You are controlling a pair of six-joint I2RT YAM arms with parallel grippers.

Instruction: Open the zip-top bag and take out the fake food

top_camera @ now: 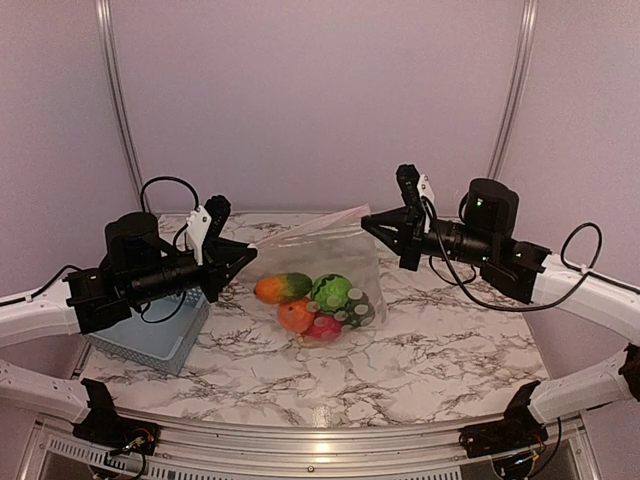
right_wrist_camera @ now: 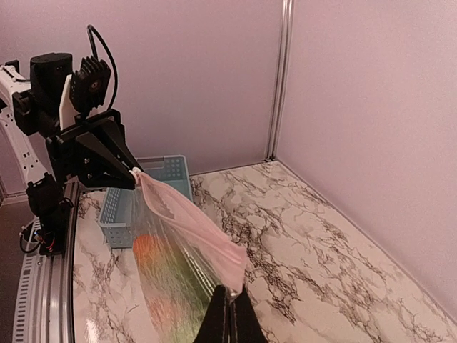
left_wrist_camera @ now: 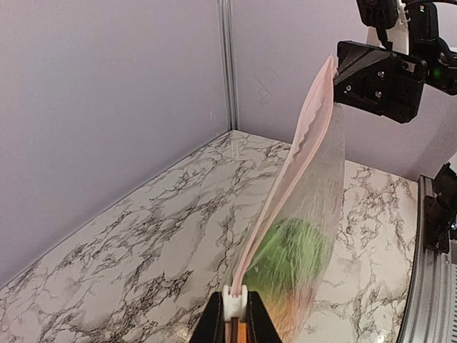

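1. Pale lilac walls (top_camera: pixel 320 100) close in a marble-patterned table (top_camera: pixel 440 345) on its far side and both flanks.
2. The zip-top bag (top_camera: pixel 345 262) is held up over the middle of the table, stretched between the two arms by its pink zip strip (top_camera: pixel 310 228), which runs from left to right and climbs a little toward the right.
3. The left gripper (top_camera: pixel 245 256) is clamped on the left end of the strip. Its wrist view shows the fingertips pressed together around a small white slider (left_wrist_camera: pixel 234 301) at that end.
4. The right gripper (top_camera: pixel 370 226) is pinched tight on the other end of the strip. In its wrist view the two fingers meet on the pink edge with no space between them.
5. Along the stretch that shows, the two sides of the strip lie together and the mouth looks shut.
6. The fake food (top_camera: pixel 315 300) is all inside the bag, gathered in its sagging lower part near the middle of the table. There is an orange-and-green piece at the left, a bright green one beside it, an orange ball and a red fruit toward the near side, and a darker green piece at the right.
7. The clear plastic drapes down from the strip to the food. Whether the bottom bears on the marble or hangs just over it I cannot tell.
8. A light blue slatted basket (top_camera: pixel 150 335) sits at the left edge of the table, partly under the left arm and apart from the bag.
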